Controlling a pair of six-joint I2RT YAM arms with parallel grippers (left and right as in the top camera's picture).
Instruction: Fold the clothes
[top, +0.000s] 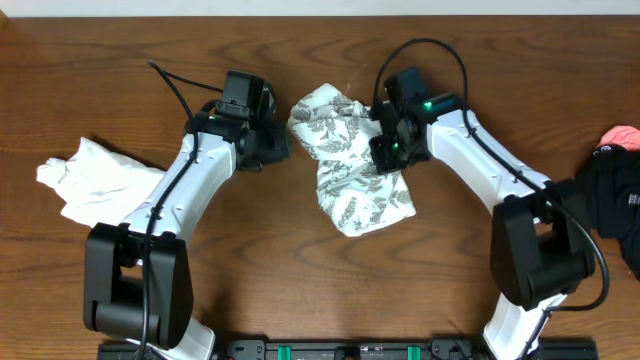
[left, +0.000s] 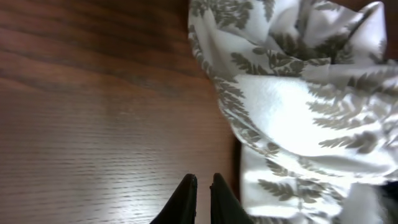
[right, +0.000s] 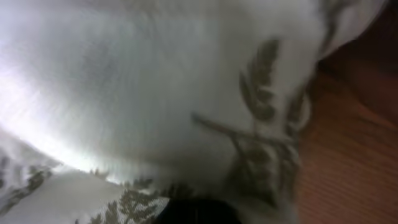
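Note:
The cream-white garment printed with grey-green fern leaves (top: 350, 165) lies crumpled at the table's middle. My left gripper (top: 277, 150) rests just off its left edge. In the left wrist view the left gripper (left: 203, 182) is shut over bare wood with nothing between its fingers, and the fern garment (left: 292, 106) lies to the right. My right gripper (top: 388, 150) sits on the garment's right side. In the right wrist view the fern cloth (right: 155, 93) fills the picture and drapes over the dark gripper (right: 199, 213), which is shut.
A plain white garment (top: 95, 180) lies crumpled at the left, beside the left arm. A black garment (top: 615, 200) with a pink-red piece (top: 620, 135) on top sits at the right edge. Bare wood (top: 300, 280) shows in front of the fern garment.

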